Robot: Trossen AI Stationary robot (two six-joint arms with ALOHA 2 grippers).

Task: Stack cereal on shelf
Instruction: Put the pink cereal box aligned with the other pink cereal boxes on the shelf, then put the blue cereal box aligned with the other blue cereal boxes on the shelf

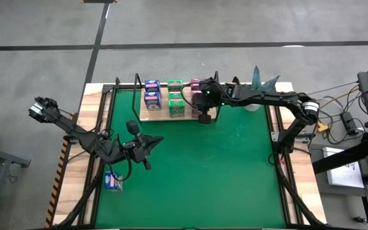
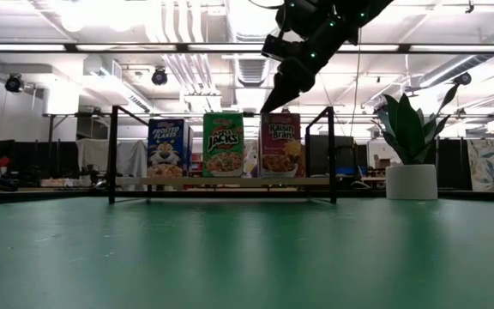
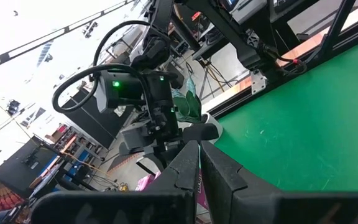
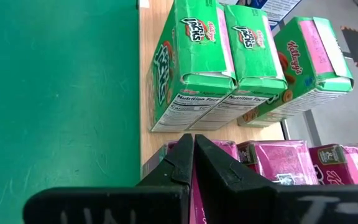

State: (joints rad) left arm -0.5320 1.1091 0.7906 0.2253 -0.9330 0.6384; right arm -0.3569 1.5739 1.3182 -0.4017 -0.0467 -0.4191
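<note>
The shelf is a light-wood board with black rod uprights at the mat's far edge. On it cereal boxes stand upright in rows: blue, green and pink. One more blue box lies on the mat's near left part. My right gripper is shut and points down just over the front pink box. My left gripper is shut and empty over the mat's left middle. My right gripper comes from above at the top of the front pink box. Its shut fingers hide the spot, so I cannot tell whether they touch the box.
A potted plant stands right of the shelf at the far edge. The shelf's black uprights rise at its corners. Green mat lies open between the arms and toward the near edge.
</note>
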